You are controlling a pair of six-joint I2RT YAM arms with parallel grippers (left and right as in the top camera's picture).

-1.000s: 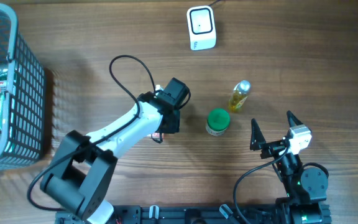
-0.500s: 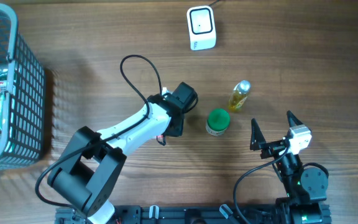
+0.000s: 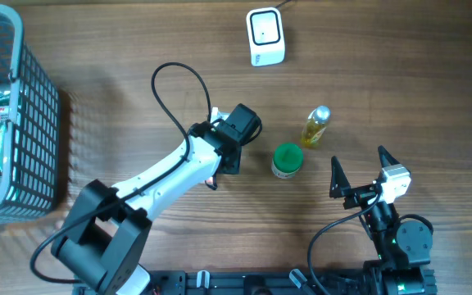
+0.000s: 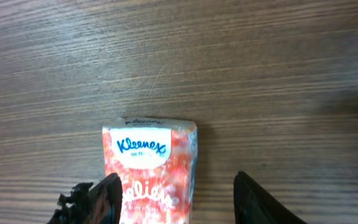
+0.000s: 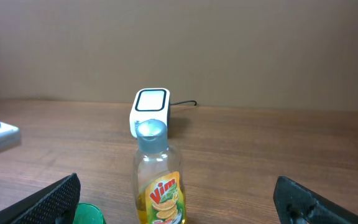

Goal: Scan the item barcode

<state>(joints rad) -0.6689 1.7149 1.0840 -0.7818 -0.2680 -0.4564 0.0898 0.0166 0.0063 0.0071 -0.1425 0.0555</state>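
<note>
Soft film-wrapped tissue pack (image 4: 149,163) found lying flat on the tabletop (image 3: 138,49), directly beneath the left end effector (image 4: 176,177). Judged light, squashy and somewhat slick; best taken across the narrow width at mid-length, gently, to avoid creasing the wrap. No barcode seen on the upper face. Left end effector noted parted wider than the pack, holding nothing. Right end effector (image 3: 357,156) noted spread wide and empty. Scanner (image 3: 265,36) located at the far edge. Green-lidded jar (image 3: 287,160) and yellow bottle (image 3: 316,125) recorded just right of the likely route. Basket (image 3: 23,123) well apart, left.

red-white tissue pack (image 4: 149,168), green lid (image 3: 287,156), yellow bottle (image 5: 158,190)
</note>
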